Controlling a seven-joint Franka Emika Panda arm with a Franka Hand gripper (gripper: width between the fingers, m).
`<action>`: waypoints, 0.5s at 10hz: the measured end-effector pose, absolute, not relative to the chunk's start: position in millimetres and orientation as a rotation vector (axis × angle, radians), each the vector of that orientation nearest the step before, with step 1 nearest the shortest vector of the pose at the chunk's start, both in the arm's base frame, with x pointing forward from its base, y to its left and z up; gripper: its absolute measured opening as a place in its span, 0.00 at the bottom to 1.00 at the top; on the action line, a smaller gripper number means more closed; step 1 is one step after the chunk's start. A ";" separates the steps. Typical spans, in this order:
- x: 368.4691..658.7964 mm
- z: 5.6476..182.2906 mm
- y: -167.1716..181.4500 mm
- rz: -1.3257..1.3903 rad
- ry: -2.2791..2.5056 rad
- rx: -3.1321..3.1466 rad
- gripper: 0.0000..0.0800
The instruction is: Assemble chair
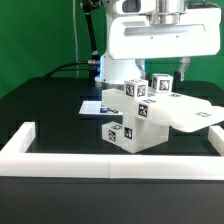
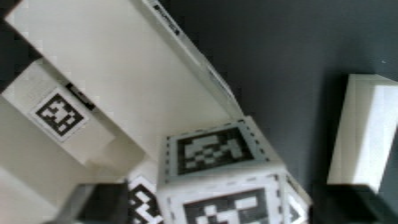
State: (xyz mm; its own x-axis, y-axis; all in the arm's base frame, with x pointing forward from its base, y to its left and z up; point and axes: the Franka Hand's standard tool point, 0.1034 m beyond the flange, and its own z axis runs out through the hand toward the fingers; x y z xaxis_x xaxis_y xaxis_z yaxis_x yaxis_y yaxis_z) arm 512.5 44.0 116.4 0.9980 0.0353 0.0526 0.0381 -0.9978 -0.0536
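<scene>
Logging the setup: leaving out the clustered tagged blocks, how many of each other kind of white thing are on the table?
Flat slab: 1
White rails: 3
Marker board: 1
Total: 5

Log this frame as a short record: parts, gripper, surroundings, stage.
parts: chair parts, white tagged blocks and posts clustered mid-table, one flat slab toward the exterior view's right
gripper: gripper just above the cluster; whether the jaws grip anything cannot be told
wrist view: tagged square post close up
surroundings: black table, white rail along the near edge, green backdrop
stage: chair unfinished
</scene>
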 end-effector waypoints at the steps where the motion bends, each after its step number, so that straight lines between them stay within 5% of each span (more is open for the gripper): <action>1: 512.6 116.5 44.0 -0.080 -0.057 -3.085 0.49; 2: 512.6 116.4 43.9 -0.080 -0.057 -3.085 0.36; 5: 512.6 116.4 44.0 -0.079 -0.026 -3.085 0.36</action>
